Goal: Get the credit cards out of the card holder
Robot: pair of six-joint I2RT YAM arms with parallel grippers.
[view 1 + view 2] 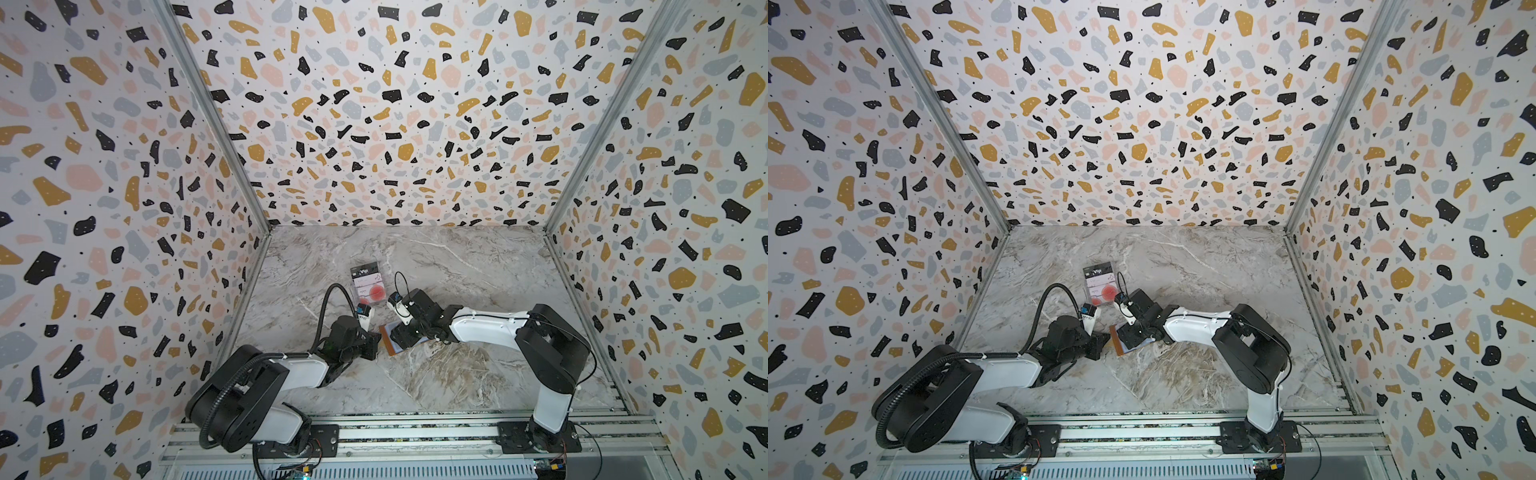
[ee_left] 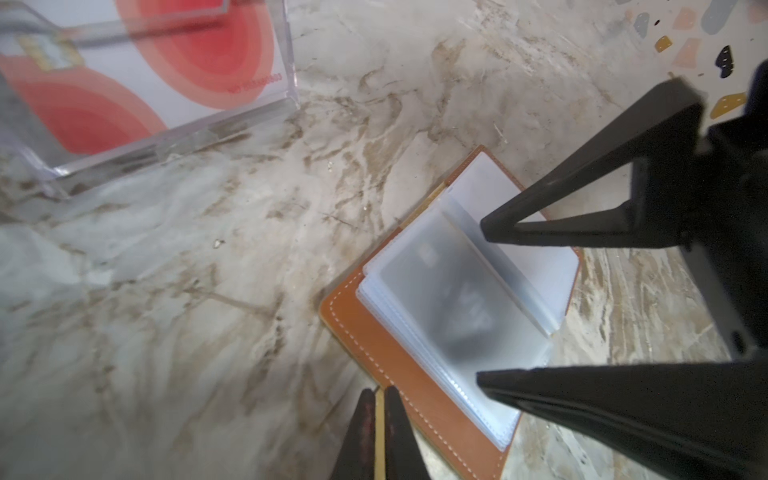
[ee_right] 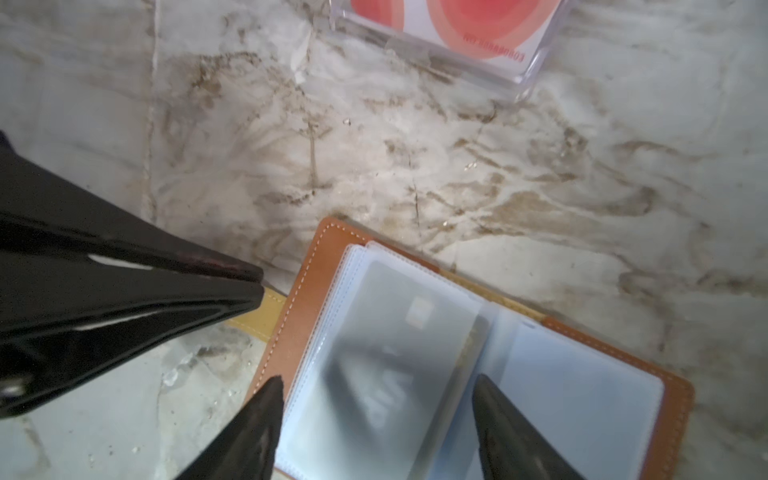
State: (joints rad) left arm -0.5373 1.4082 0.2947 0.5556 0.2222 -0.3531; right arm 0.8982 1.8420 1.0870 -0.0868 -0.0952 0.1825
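Note:
The tan leather card holder [image 1: 390,341] [image 1: 1120,344] lies open on the marble table between my two grippers. Its clear sleeves are spread, and a dark grey credit card [image 2: 449,299] [image 3: 386,353] with pale lettering shows blurred inside the top sleeve. My left gripper [image 2: 379,390] [image 3: 259,282] is shut on the holder's thin yellowish strap tab [image 2: 379,436] at the cover's edge. My right gripper [image 3: 376,380] [image 2: 481,300] is open just above the sleeves. One fingertip is near the cover's stitched edge, the other by the centre fold, and nothing is between them.
A clear plastic case [image 1: 368,282] [image 1: 1100,282] stands just behind the holder with several cards in it, white with red circles and one dark "Vip" card. Patterned walls close the table on three sides, and an aluminium rail runs along the front.

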